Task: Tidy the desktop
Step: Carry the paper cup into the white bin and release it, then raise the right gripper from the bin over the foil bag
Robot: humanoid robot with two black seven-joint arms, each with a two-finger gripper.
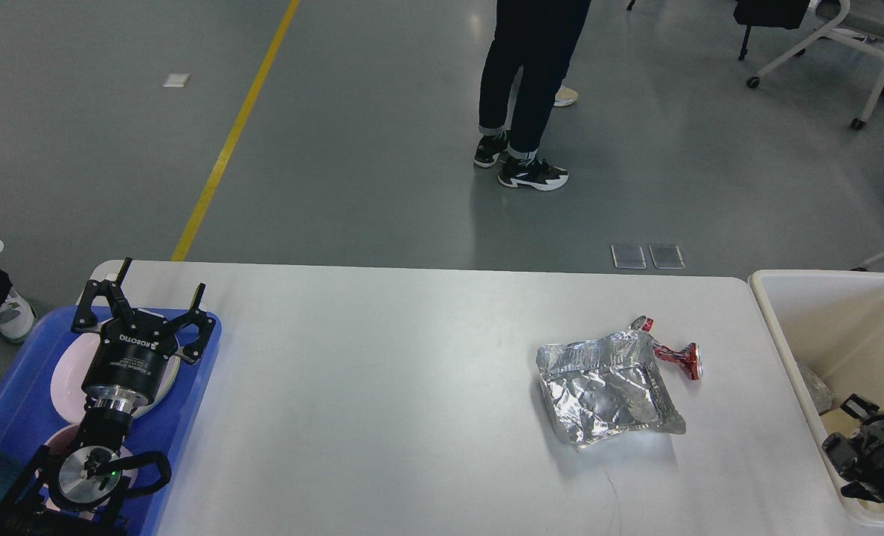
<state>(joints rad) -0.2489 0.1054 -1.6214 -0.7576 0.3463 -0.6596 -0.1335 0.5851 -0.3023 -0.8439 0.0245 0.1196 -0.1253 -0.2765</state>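
Tidy looks mostly done: desktop (382, 387) w/ only a crumpled foil pouch (607, 388) & red wrapper (678, 355) left near white bin (784, 335), left gripper (144, 298) spread empty over blue tray (10, 417), right gripper (870, 447) can't tell.

A single view was given, taken from the robot's own head and aimed forward and down. The worktop (412, 387) was seen from close above its near edge and filled the lower half of the frame, its far edge running across at mid-height. Grey floor (353, 149) was shown beyond it toward 12 o'clock. A blue tray (10, 417) was cut by the frame at 8 o'clock, a white bin (829, 320) at 4 o'clock. No second view was supplied, so no overlap could be told.
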